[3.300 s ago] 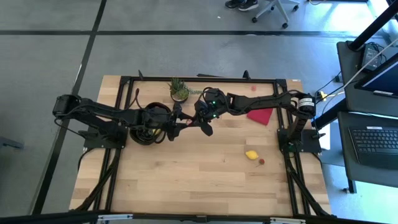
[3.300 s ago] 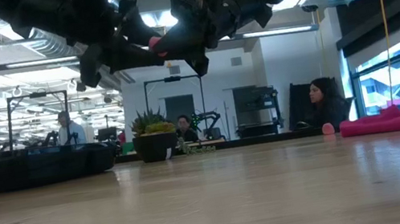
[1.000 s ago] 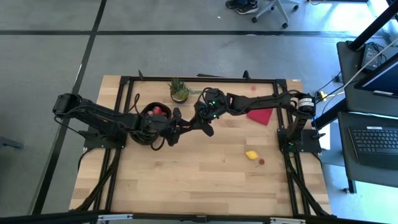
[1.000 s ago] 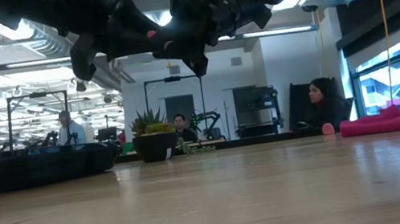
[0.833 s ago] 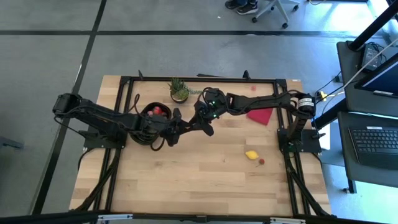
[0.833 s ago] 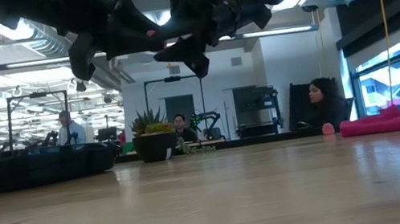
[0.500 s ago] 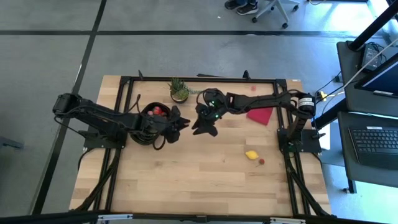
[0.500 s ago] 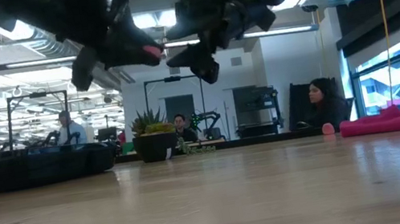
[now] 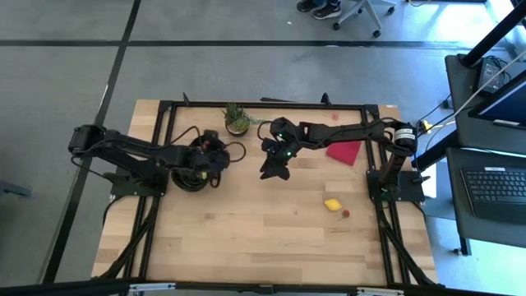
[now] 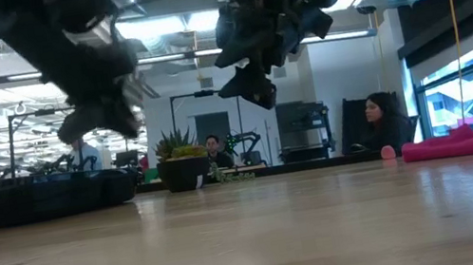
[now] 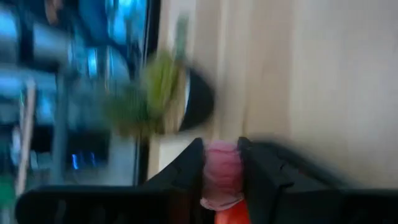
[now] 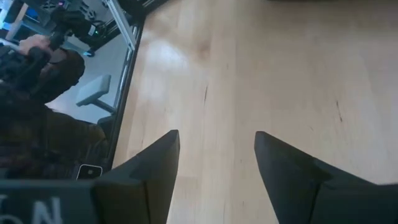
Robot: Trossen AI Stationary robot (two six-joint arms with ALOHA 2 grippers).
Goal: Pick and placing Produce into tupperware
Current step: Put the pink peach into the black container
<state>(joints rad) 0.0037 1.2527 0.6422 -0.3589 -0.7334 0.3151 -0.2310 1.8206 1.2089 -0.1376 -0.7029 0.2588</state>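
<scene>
Left gripper [image 11: 221,171] pinching pink berry [image 11: 220,173] over tupperware [image 9: 191,182] | right gripper [image 12: 214,165] fingers parted, empty, mid-table | we are centring above the tupperware before releasing, low drop.

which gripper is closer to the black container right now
Left. The left gripper hangs over the container, holding a pink berry; the right gripper is farther off, above bare table.

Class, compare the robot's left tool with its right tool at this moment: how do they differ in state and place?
The left tool is shut on a pink berry; the right tool is open and holds nothing. The left tool is over the black tupperware; the right tool is over bare table near the middle. Both are dark, two-fingered and raised off the table.
</scene>
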